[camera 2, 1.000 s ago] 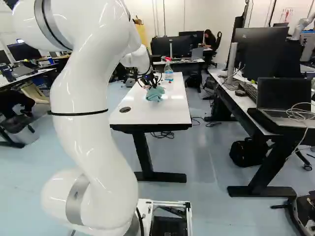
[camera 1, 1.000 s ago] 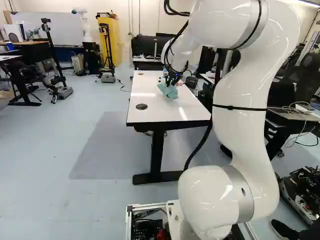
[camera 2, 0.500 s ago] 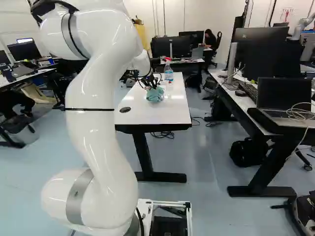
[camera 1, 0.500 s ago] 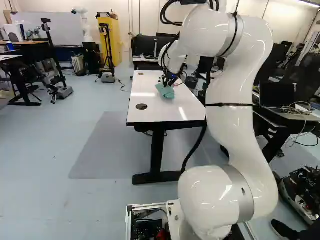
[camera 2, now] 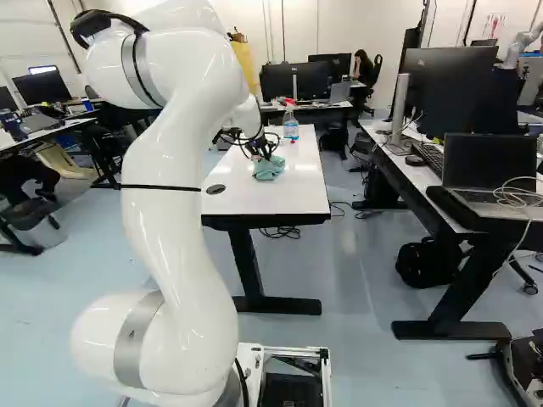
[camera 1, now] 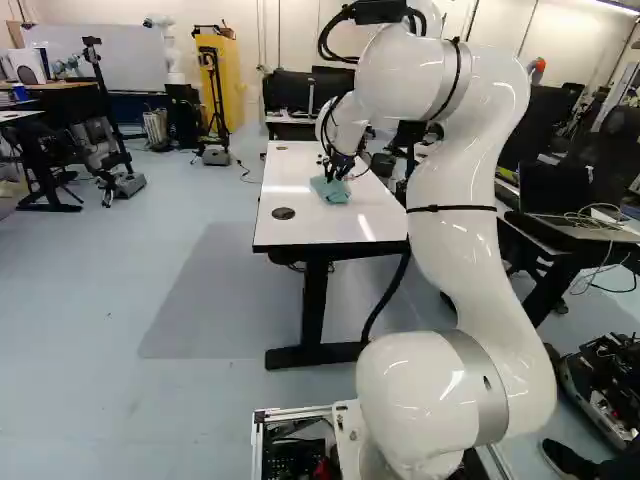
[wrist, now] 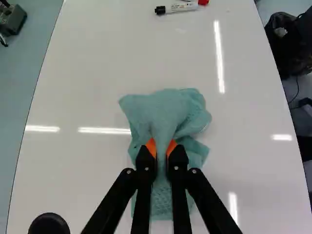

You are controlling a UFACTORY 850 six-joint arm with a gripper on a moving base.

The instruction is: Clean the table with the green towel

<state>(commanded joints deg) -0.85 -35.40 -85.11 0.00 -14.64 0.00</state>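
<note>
In the left base view my gripper is low over the white table, right at the green towel. The right base view shows the same gripper at the upper part of the towel. In the wrist view the gripper is shut on a bunched fold of the towel, an orange pad on either side. The cloth spreads on the tabletop ahead of and under the fingers, which hide part of it.
A marker lies on the table ahead of the towel. Farther back on the tabletop stands a spray bottle. A round black table insert is nearer the base. Another desk with monitors and a laptop stands to the right.
The arm has moved, its upper part shifting left in the left base view, and the gripper has come down. The towel, carried with it, now lies flatter on the tabletop. The base has stayed put.
</note>
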